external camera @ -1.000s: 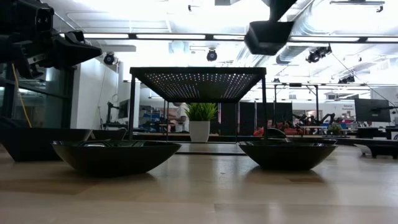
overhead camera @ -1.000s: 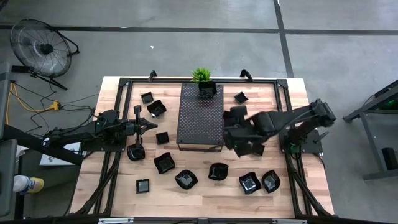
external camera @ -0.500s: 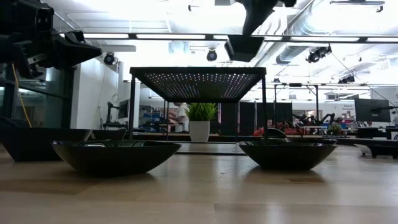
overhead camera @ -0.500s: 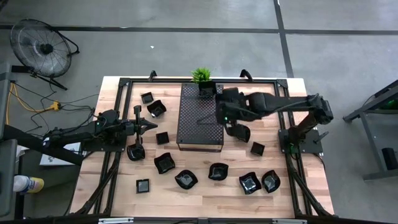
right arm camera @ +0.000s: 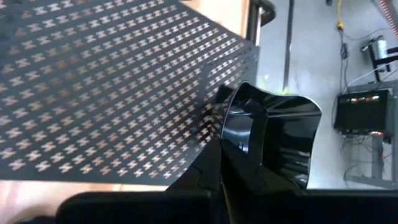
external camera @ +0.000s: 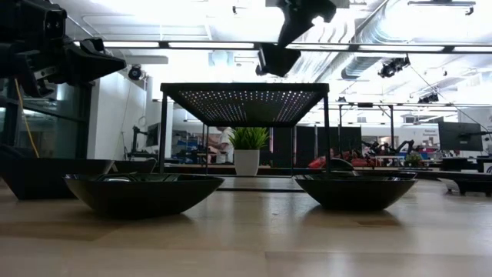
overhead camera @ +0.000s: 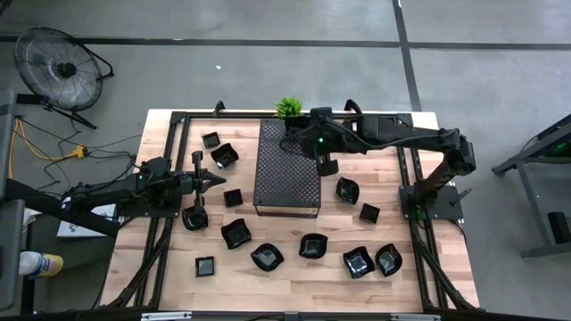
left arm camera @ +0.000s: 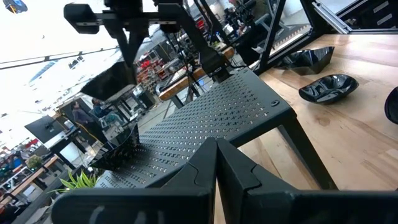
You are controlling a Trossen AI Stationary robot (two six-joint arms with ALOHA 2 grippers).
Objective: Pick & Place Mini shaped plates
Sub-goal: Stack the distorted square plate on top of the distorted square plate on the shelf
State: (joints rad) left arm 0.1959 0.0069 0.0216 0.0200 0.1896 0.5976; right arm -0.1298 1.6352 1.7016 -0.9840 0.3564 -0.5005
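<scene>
Below my right gripper (overhead camera: 322, 166) lies the wooden table (overhead camera: 294, 276), the biggest thing here. Just under me stands the dark perforated tray (overhead camera: 287, 183) on thin legs; I hang over its far right edge, next to a small green plant (overhead camera: 288, 108) at the tray's far end. My right gripper is clamped on the rim of one glossy black square plate (right arm camera: 273, 134), lifted in the air above the tray. In the low view that plate (external camera: 275, 59) hangs tilted, clear above the tray top. One other plate stands on the tray's far end by the plant; the rest lie scattered on the table around the tray, most on the near side and well away from me, a few on the left. My left gripper (overhead camera: 219, 181) waits pressed shut and empty, just left of the tray above the table.
</scene>
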